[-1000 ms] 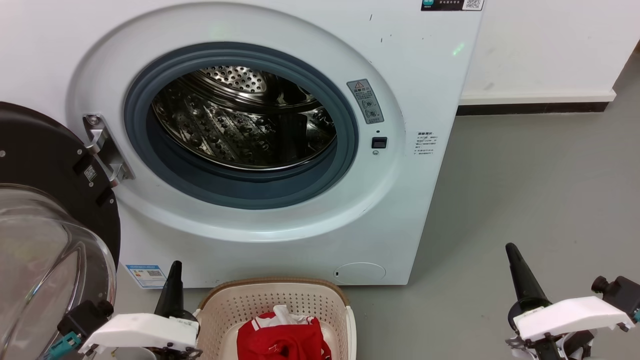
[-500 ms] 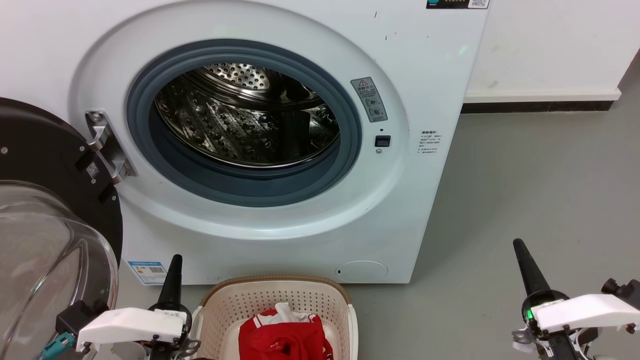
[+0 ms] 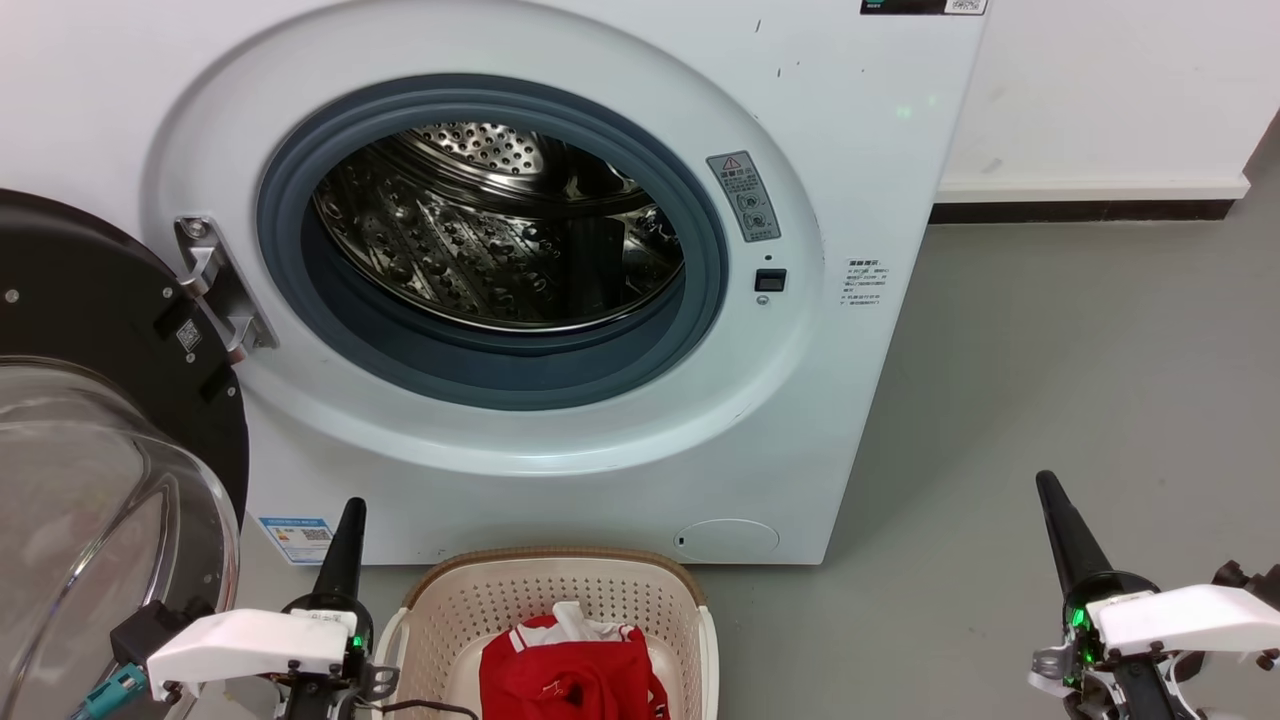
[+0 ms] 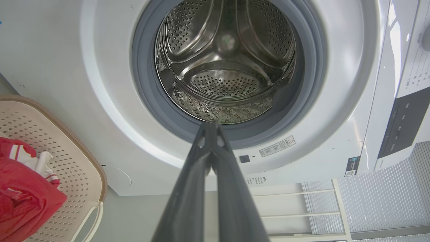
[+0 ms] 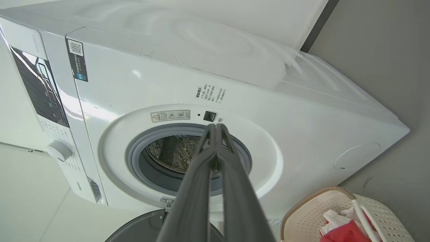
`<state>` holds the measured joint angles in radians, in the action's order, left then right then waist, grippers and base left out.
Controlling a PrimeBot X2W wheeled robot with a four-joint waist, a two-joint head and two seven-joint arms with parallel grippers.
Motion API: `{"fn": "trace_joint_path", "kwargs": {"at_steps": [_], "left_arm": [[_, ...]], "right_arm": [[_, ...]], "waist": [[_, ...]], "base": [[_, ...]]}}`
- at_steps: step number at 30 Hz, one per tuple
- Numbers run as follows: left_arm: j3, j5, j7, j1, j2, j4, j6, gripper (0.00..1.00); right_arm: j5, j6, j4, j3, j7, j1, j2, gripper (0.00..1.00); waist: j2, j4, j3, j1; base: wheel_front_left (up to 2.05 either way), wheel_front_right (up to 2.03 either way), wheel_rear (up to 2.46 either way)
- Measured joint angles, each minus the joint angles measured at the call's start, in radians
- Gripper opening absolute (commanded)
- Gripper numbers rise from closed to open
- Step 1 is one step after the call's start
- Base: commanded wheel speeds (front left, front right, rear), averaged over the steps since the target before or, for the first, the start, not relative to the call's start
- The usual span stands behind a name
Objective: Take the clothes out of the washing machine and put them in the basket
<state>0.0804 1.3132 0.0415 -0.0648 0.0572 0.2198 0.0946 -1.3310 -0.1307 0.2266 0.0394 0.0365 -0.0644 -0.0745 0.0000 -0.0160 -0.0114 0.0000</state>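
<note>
Washing machine (image 3: 840, 420): door (image 3: 100, 300) swung open to the robot's left, porthole clear. Drum (image 3: 500, 240) in the head view shows bare perforated steel. The left wrist view looks straight into it, and there too the back wall, paddles and lower curve down to the gasket (image 4: 147, 101) carry no fabric. No red anywhere inside.

Clothes (image 3: 570, 675): red bundle with white trim on top, lying in the basket (image 3: 560, 590), which sits on the floor (image 3: 1050, 350) just in front of the machine. I cannot count the garments in the heap.

Left gripper (image 3: 352, 512): fingers pressed together, nothing between them, held low just left of the basket and pointing toward the machine. Right gripper (image 3: 1047, 485): likewise clenched and empty, well off to the right over bare floor.

Judgement: unloading looks complete. Drum reads empty, load is in the basket, both arms sit clear of it. Nothing obvious left to fetch. Only the drum's near bottom edge behind the gasket lip is unchecked.
</note>
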Motion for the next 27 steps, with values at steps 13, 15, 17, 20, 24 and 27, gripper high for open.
{"fn": "trace_joint_path", "kwargs": {"at_steps": [13, 15, 17, 20, 24, 27], "left_arm": [[0.014, 0.109, 0.027, -0.013, -0.002, 0.01, 0.012, 0.0], [0.016, 0.125, 0.031, -0.018, -0.003, 0.01, 0.013, 0.0], [0.017, 0.142, 0.035, -0.02, -0.003, 0.012, 0.017, 0.0], [0.02, 0.164, 0.04, -0.021, -0.004, 0.014, 0.02, 0.0], [0.022, 0.194, 0.048, -0.024, -0.004, 0.016, 0.021, 0.0], [0.024, 0.216, 0.053, -0.027, -0.005, 0.019, 0.025, 0.0]], "right_arm": [[-0.112, 0.0, 0.005, 0.016, 0.019, -0.017, 0.0, 0.0], [-0.128, 0.0, 0.006, 0.018, 0.022, -0.018, 0.0, 0.0], [-0.143, 0.0, 0.007, 0.021, 0.025, -0.019, 0.0, 0.0], [-0.167, 0.0, 0.008, 0.024, 0.027, -0.02, 0.0, 0.0], [-0.197, 0.0, 0.009, 0.029, 0.034, -0.022, 0.001, 0.0], [-0.219, 0.0, 0.011, 0.032, 0.036, -0.024, 0.001, 0.0]], "waist": [[0.0, 0.005, 0.005, 0.0], [0.0, 0.006, 0.006, 0.0], [0.0, 0.007, 0.006, 0.0], [0.0, 0.008, 0.008, 0.0], [0.0, 0.01, 0.009, 0.0], [0.0, 0.011, 0.01, 0.0]], "base": [[0.0, 0.0, 0.0], [0.0, 0.0, 0.0], [0.0, 0.0, 0.0], [0.0, 0.0, 0.0], [0.0, 0.0, 0.0], [0.0, 0.0, 0.0]]}}
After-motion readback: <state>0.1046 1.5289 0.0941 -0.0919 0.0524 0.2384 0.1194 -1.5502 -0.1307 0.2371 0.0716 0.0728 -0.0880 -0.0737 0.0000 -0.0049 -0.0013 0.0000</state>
